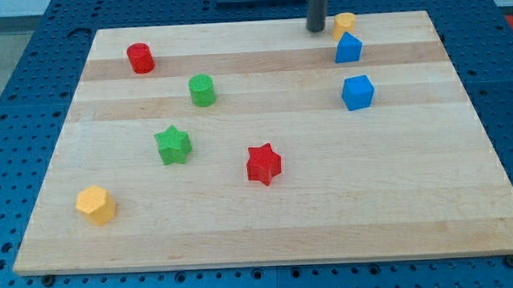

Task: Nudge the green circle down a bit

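You'll find my tip (316, 28) at the board's (268, 229) top edge, bare rod holding nothing, beside the yellow block (345, 23), well apart from the green circle (201, 89).

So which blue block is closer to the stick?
The upper blue block, just below the yellow block. My tip sits up and to its left; the blue cube lies farther down.
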